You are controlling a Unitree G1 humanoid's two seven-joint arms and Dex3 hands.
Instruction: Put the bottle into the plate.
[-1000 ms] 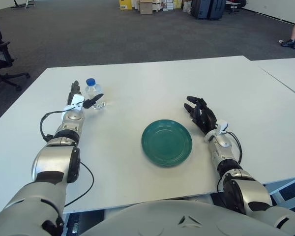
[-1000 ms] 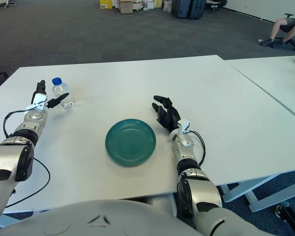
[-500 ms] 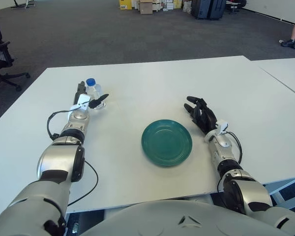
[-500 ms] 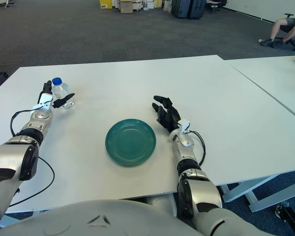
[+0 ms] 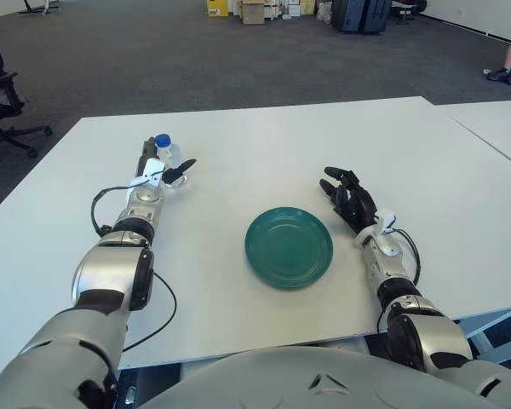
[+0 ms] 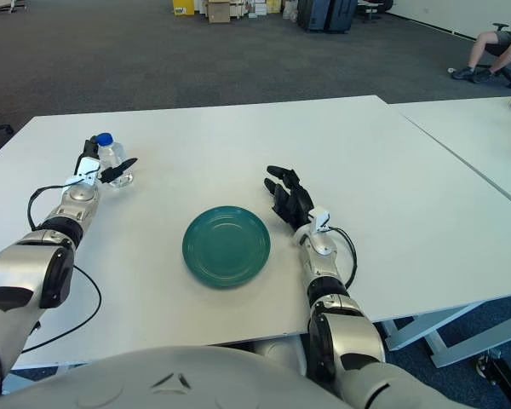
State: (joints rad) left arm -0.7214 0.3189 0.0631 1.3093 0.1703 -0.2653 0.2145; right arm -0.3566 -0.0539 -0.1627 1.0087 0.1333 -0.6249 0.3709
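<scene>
1. Bottle (image 5: 166,158) stands upright, long axis vertical, at 10 o'clock from the green plate (image 5: 289,246), well apart.
2. Left hand (image 5: 159,173) is nearer; fingers spread around the bottle, closure not confirmed.
3. Right hand (image 5: 348,198) at plate's 2 o'clock, fingers relaxed, empty.

bottle (image 5: 168,162) — lower half behind fingers (image 5: 177,171)

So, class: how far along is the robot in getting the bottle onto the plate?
Nothing is finished: the green plate holds nothing. In hand: the left hand sits at the bottle with fingers around it, though a firm grip isn't clear. Left: lift, carry, set down. The right hand shows beside the plate's right.
</scene>
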